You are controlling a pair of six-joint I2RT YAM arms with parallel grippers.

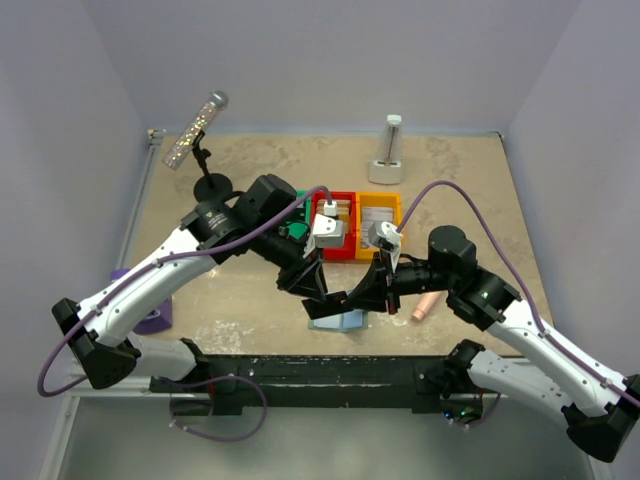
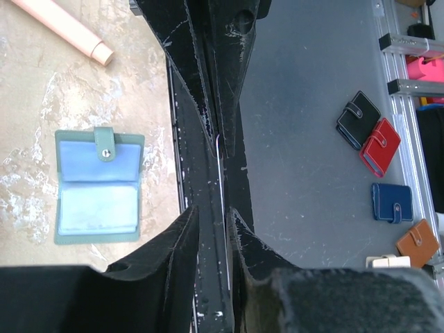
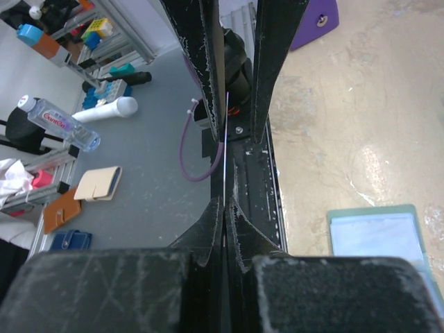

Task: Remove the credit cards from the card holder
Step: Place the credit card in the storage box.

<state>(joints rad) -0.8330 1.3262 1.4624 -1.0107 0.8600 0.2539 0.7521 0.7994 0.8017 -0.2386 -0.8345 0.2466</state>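
Note:
The card holder [image 1: 335, 320] lies open and flat near the table's front edge; it is pale blue with a greenish rim and a small tab. It also shows in the left wrist view [image 2: 97, 184] and the right wrist view [image 3: 378, 239]. Both grippers meet high above it. My right gripper [image 3: 224, 202] is shut on a thin credit card [image 3: 225, 132] seen edge-on. My left gripper [image 2: 214, 210] is open, its fingers on either side of the same card [image 2: 220, 173], opposite the right gripper [image 1: 357, 293]. No other cards show.
A pink tube [image 1: 423, 307] lies right of the holder. Green [image 1: 297, 230], red [image 1: 335, 225] and yellow [image 1: 380, 215] bins stand behind the grippers. A purple object [image 1: 150, 315] lies at the left edge. A glitter tube on a stand [image 1: 195, 130] and a white stand [image 1: 388, 150] are at the back.

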